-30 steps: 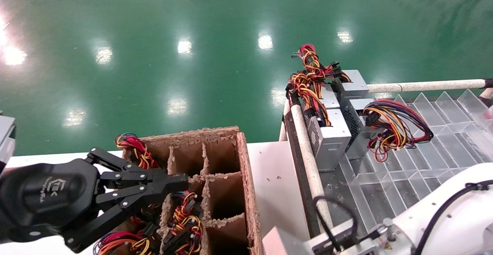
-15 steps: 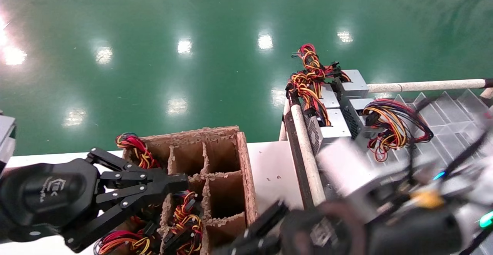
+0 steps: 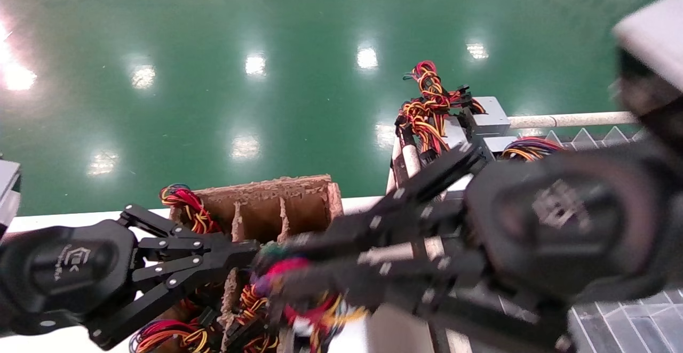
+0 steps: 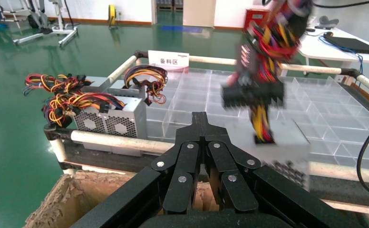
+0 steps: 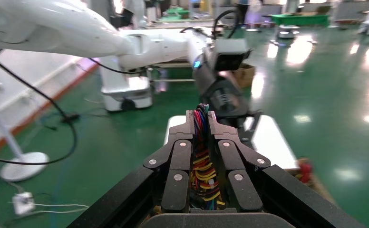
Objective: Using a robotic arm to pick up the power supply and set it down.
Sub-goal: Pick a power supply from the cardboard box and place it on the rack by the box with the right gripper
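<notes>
My right gripper (image 3: 275,267) reaches leftward across the head view, over the cardboard box (image 3: 299,187). It is shut on the power supply's bunch of red, yellow and black wires (image 5: 201,161). In the left wrist view the silver-grey power supply (image 4: 277,142) hangs blurred below those wires (image 4: 268,42). Its vent holes show on the lower edge. My left gripper (image 3: 251,249) is parked at the box's left side, shut and holding nothing.
The cardboard box has divider cells, and wire bundles (image 3: 187,206) poke out of several. Other power supplies (image 4: 109,116) sit at the corner of a railed rack with clear divider trays (image 4: 211,95). Green floor lies beyond.
The right arm rose from the bottom of the head view, lifting the power supply by its wires up from the cardboard box. The left arm has not moved.
</notes>
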### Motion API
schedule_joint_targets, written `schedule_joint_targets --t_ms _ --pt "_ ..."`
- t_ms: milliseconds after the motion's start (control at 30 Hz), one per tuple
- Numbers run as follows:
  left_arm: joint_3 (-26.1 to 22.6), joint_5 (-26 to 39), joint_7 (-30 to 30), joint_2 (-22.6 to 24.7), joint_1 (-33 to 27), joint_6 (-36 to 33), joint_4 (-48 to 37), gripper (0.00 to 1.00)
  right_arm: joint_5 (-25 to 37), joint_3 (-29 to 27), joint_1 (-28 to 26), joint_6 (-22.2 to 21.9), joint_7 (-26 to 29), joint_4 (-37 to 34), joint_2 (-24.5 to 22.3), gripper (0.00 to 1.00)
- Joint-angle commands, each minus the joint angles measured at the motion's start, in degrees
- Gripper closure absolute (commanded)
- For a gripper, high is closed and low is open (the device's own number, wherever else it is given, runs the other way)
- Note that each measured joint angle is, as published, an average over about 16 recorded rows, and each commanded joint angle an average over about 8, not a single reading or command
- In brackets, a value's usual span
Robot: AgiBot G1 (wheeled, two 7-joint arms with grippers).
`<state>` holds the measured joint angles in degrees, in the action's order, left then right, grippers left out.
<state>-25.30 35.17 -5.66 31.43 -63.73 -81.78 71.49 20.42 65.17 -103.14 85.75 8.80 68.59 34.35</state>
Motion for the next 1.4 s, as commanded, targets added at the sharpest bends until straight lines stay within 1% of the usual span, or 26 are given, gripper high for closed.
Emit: schedule_joint_targets --t_ms 33,233,433,600,900,1133,1400 --pt "0.0 0.0 0.0 0.0 0.0 0.0 0.0 1.00 0.4 -0.6 -1.5 -1.0 0.5 1.1 -1.3 1.00" --pt "0.0 0.0 0.0 0.0 0.0 0.0 0.0 1.00 2.5 -2.5 -5.8 -3.8 2.5 3.9 -7.0 1.00" --pt "0.0 0.0 0.0 0.0 0.0 0.0 0.0 1.00 5.7 -3.7 -9.0 -5.4 4.8 5.3 -13.9 1.00" --pt "0.0 0.0 0.0 0.0 0.0 0.0 0.0 1.00 8.4 -3.9 -10.1 -5.4 6.1 4.4 -18.9 1.00" --pt "0.0 0.0 0.0 0.0 0.0 0.0 0.0 1.00 12.8 -3.5 -10.3 -4.6 7.1 0.6 -25.9 1.00" --pt "0.0 0.0 0.0 0.0 0.0 0.0 0.0 1.00 14.3 -2.5 -9.1 -4.0 6.4 -2.7 -28.9 1.00" --pt "0.0 0.0 0.0 0.0 0.0 0.0 0.0 1.00 13.8 -0.9 -6.9 -3.4 3.5 -7.7 -28.9 1.00"
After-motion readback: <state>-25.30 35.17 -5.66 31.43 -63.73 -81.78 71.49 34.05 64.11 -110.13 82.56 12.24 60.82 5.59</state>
